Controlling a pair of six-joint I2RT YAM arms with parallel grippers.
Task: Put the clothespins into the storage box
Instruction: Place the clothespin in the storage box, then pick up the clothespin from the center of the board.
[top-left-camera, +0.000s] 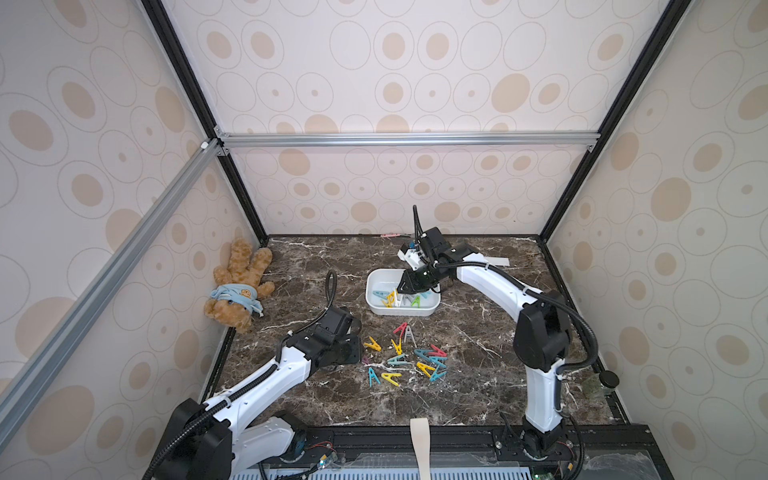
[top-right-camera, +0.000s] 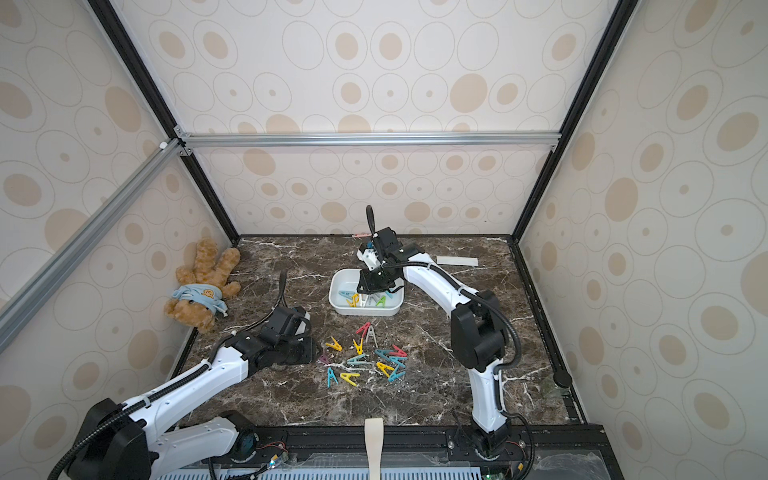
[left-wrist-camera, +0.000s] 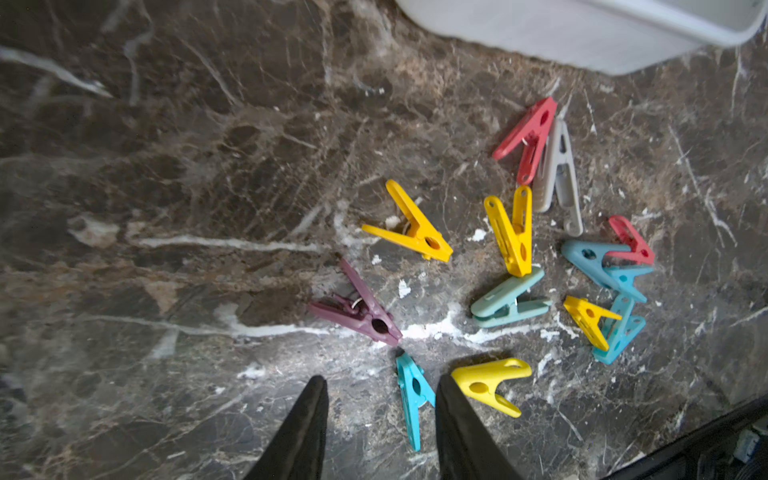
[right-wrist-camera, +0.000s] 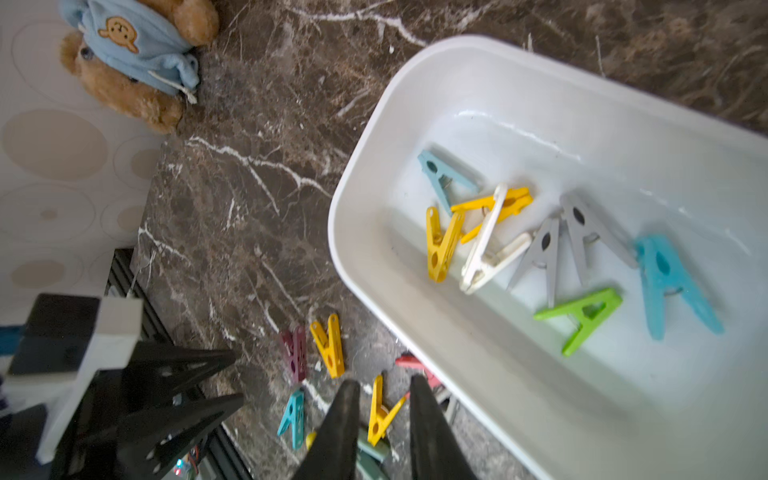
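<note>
Above the storage box, the right gripper hangs with its jaws narrowly parted and empty. Several clothespins already lie inside. Loose clothespins are scattered on the marble tabletop just beside the box. The left gripper hovers low at their edge, jaws moderately apart, with a teal clothespin lying on the table between its fingertips.

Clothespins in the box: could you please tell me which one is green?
The bright green clothespin beside the blue one and the two grey ones; the box holds no other green one.
</note>
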